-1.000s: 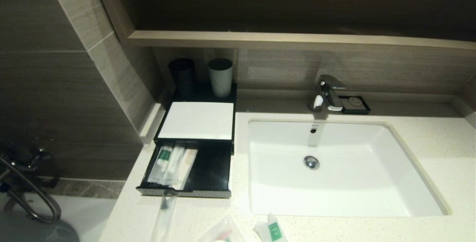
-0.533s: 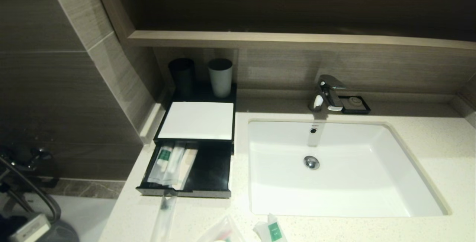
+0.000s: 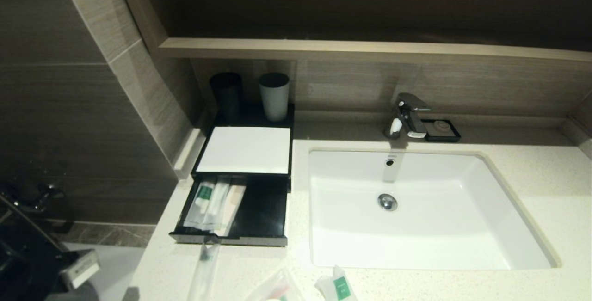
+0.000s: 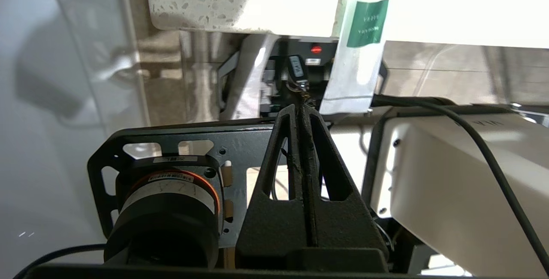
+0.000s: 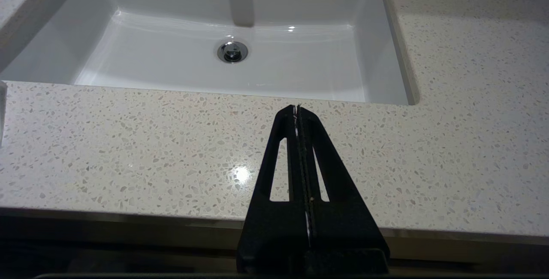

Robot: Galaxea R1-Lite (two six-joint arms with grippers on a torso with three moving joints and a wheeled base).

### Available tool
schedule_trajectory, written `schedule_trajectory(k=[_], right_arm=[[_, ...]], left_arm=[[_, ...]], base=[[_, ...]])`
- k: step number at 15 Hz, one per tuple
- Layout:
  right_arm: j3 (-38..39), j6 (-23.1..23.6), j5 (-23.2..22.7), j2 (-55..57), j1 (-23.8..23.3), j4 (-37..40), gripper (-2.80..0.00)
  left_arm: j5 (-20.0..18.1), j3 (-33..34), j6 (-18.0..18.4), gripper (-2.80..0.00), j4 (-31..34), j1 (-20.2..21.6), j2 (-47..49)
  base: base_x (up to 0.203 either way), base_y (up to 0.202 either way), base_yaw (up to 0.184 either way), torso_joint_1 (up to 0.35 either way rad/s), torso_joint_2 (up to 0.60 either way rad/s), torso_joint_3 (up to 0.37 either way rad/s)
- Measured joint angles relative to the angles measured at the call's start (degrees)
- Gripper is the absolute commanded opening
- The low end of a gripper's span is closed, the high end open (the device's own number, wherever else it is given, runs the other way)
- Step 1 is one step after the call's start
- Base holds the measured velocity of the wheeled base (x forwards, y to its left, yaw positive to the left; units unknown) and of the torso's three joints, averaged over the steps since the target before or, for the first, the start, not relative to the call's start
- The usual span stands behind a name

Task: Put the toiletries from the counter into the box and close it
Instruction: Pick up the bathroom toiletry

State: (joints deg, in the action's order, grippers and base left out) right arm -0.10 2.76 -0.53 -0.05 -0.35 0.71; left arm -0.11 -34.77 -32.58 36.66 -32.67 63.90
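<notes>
The black box (image 3: 245, 150) with a white top panel stands left of the basin, its front drawer (image 3: 261, 215) pulled out. Three packets (image 3: 212, 201) lie in the drawer's left half. On the counter (image 3: 259, 259) in front lie a long thin sleeve (image 3: 203, 271), a clear pouch (image 3: 275, 288) and a white sachet with green label (image 3: 339, 285). My left arm (image 3: 78, 268) is low at the left, beside the counter. Its gripper (image 4: 301, 108) is shut and empty just in front of the counter's edge, where the green-labelled sachet (image 4: 358, 56) overhangs. My right gripper (image 5: 297, 108) is shut and empty over the counter's front strip.
A white basin (image 3: 462, 208) with a chrome tap (image 3: 407, 118) fills the counter's middle. A dark cup (image 3: 226, 90) and a grey cup (image 3: 274, 95) stand behind the box. A small black soap dish (image 3: 441, 130) sits by the tap. A wooden ledge (image 3: 370, 49) runs above.
My left arm has moved into the lower left of the head view, toward the counter's left front corner. Nothing on the counter has moved.
</notes>
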Motion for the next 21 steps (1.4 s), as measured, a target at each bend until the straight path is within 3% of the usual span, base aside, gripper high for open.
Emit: schedule_trajectory(k=[3,6,21], right_arm=[[0.0,0.0,0.0,0.0,0.0,0.0,-2.8],[0.0,0.0,0.0,0.0,0.0,0.0,-2.8],[0.0,0.0,0.0,0.0,0.0,0.0,-2.8]], left_arm=[[3.1,-1.4,-5.9,-2.8,0.0,-5.8,3.2],[3.5,-2.5,-8.6,-2.8,0.0,-8.0,5.7],[5.8,-4.3,-13.6,-2.8,-3.2,-10.1,14.9]], base=[[0.0,0.0,0.0,0.0,0.0,0.0],[0.0,0.0,0.0,0.0,0.0,0.0],[0.0,0.0,0.0,0.0,0.0,0.0]])
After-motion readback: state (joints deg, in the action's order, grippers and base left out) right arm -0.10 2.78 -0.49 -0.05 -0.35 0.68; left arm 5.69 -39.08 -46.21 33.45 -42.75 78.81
